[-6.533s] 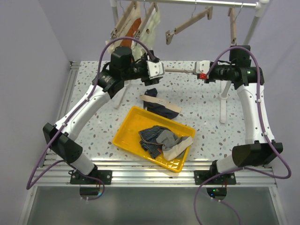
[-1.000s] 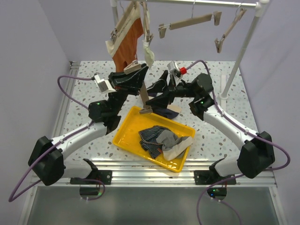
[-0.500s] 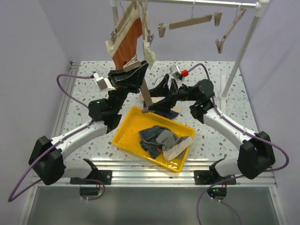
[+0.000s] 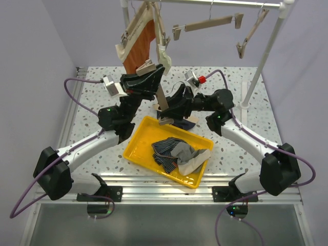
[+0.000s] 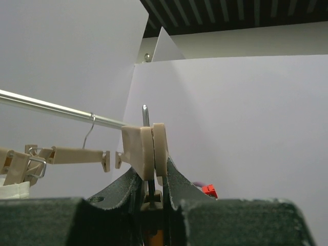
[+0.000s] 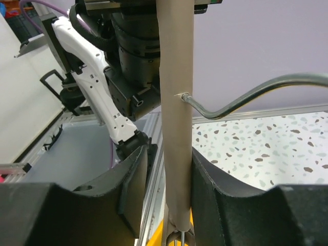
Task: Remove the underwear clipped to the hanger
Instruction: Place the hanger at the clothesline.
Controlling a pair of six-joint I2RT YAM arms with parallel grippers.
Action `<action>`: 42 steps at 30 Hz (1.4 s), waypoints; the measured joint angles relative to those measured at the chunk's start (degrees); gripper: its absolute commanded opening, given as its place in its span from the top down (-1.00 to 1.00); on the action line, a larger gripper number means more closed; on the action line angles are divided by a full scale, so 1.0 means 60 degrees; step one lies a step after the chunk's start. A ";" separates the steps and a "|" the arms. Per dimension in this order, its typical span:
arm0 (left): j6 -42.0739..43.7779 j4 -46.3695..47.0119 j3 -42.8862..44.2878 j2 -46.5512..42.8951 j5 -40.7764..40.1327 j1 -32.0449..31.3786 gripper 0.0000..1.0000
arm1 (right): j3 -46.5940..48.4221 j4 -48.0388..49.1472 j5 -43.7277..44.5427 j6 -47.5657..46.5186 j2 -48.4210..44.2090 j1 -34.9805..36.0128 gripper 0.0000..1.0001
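Your two black hands meet over the speckled white desk point(image 4: 102, 107), the left closed on and the right still open around one beige wooden clip hanger point(image 4: 162, 100) held nearly upright between them. The left hand point(image 4: 154, 72) pinches its upper end, where the left wrist view shows the wooden clip point(image 5: 145, 149) squeezed between the fingers point(image 5: 173, 180). The right hand point(image 4: 173, 105) is open around the bar lower down; the right wrist view shows the pale bar point(image 6: 175, 102) running up between its black fingers point(image 6: 134, 179), with the steel wire hook point(image 6: 246, 97) curving off to the right.

Navy underwear point(image 4: 180, 122) lies on the desk just behind the yellow plastic tray point(image 4: 134, 145), partly hidden by your right hand. In the tray sit a navy striped pair point(image 4: 165, 148), a grey-white pair point(image 4: 184, 151) and a cream pair point(image 4: 195, 161), heaped together. An orange-red pair point(image 4: 141, 48) hangs from clips on the silver rail point(image 4: 220, 4) at the back, beside two bare wooden hangers point(image 4: 207, 24).
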 measured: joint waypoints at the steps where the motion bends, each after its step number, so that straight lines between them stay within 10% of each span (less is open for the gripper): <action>1: 0.0015 -0.0007 0.0000 0.0004 0.0000 -0.0011 1.00 | 0.0007 -0.0058 -0.0015 -0.0080 0.0000 0.0011 1.00; 6: 0.0033 -0.0011 -0.0109 -0.0051 -0.0087 -0.0011 0.81 | 0.0135 -0.0605 -0.0226 -0.0670 -0.0022 -0.0113 1.00; 11: 0.0361 -0.0233 -0.0911 -0.0761 -0.0266 -0.0018 -0.55 | 0.0554 -0.2652 -0.1053 -0.2178 -0.0208 -0.0812 1.00; 17: 0.1133 -0.1122 -0.1333 -0.3009 -0.0361 0.0033 -0.98 | 0.2506 -0.9133 -0.0980 -0.8083 -0.0492 -0.1887 1.00; 30: 0.5985 -1.0550 0.0787 -0.4590 0.0637 0.0033 -1.00 | 0.6699 -1.9190 0.2623 -1.7573 0.0914 -0.1883 1.00; 42: 0.7956 -1.5500 0.2484 -0.2237 0.3402 0.0033 -0.88 | 0.7621 -2.1285 0.5268 -2.1711 0.1679 -0.1668 1.00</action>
